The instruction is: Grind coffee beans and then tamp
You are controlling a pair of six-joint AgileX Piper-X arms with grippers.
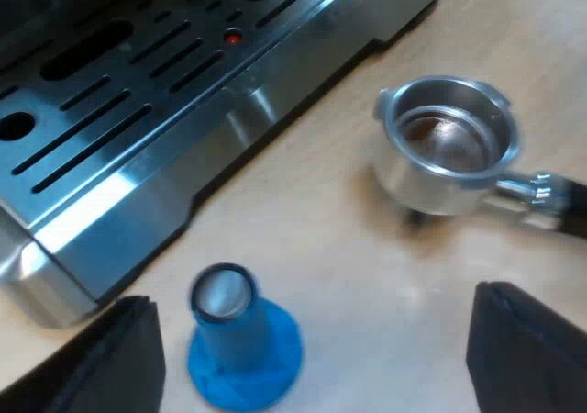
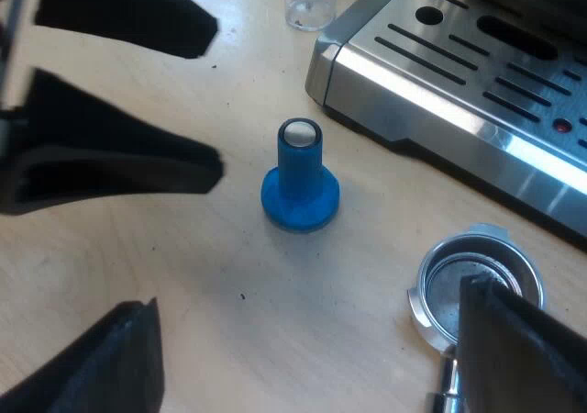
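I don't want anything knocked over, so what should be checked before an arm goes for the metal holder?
1. The holder lies loose on the table, not locked into the machine: ok.
2. Coffee in the holder: brownish inside, how much cannot tell.
3. The tamper stands upright, apart from the holder: ok.
4. The left gripper is open and empty, above the tamper: ok.
5. The right gripper is open and empty, close to the holder: ok.
6. The measuring glass stands by the machine's corner, well away from the holder: ok.
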